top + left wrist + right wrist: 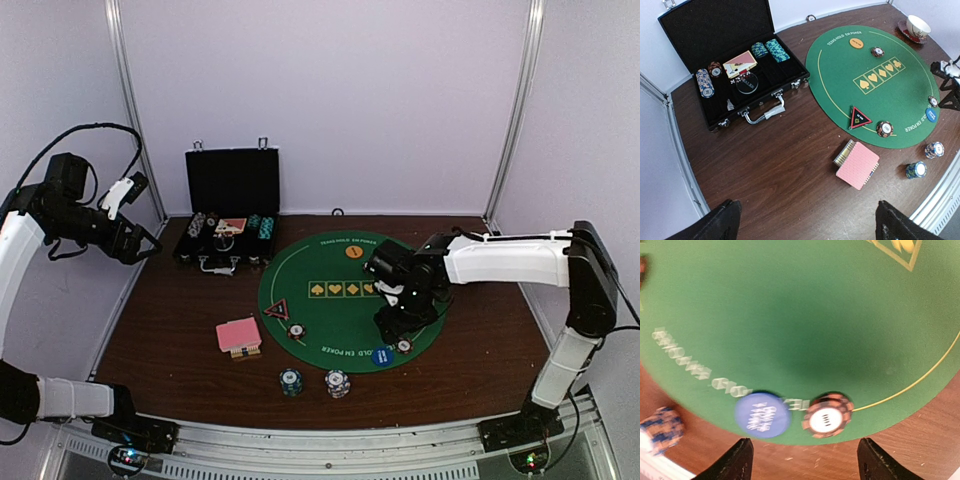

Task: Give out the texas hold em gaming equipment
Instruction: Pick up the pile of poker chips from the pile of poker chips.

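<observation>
On the round green mat (335, 270), a blue marker disc (762, 415) and a red striped chip (827, 415) lie side by side at the near rim. My right gripper (802, 461) hovers just above them, open, with nothing between its fingers. An orange disc (353, 252), a red-edged triangle (277, 310) and another red chip (297, 332) also lie on the mat. Pink-backed cards (857, 164) rest on the wood, with two chip stacks (291, 381) (338, 383) near the front edge. My left gripper (807, 225) is raised at the far left, open and empty.
The black hinged case (228, 215) stands open at the back left, holding chip stacks and a card deck. A red-and-white bowl (916, 25) sits at the back right corner. White walls and metal posts enclose the table.
</observation>
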`<control>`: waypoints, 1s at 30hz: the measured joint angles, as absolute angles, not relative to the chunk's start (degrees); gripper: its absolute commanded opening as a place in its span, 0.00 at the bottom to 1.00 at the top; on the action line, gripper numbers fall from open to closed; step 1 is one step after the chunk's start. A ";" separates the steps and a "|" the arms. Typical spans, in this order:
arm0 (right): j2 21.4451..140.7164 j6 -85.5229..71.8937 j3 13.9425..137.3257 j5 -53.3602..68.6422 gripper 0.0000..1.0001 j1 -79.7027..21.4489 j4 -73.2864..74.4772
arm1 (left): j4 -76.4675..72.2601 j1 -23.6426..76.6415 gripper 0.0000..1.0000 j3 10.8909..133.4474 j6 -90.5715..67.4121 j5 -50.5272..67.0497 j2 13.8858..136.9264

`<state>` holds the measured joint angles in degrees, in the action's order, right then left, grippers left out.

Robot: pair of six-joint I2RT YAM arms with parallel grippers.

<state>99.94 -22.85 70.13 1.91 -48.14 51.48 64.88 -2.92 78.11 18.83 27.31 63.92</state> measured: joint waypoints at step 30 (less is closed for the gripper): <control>113.08 -20.86 87.70 8.01 0.83 -68.40 53.39 | 64.88 -2.92 0.98 78.11 19.25 27.29 63.20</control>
<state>113.08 -20.86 87.70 8.01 -68.40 53.39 64.88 -2.92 78.11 19.25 27.29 63.20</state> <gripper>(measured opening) 0.855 0.975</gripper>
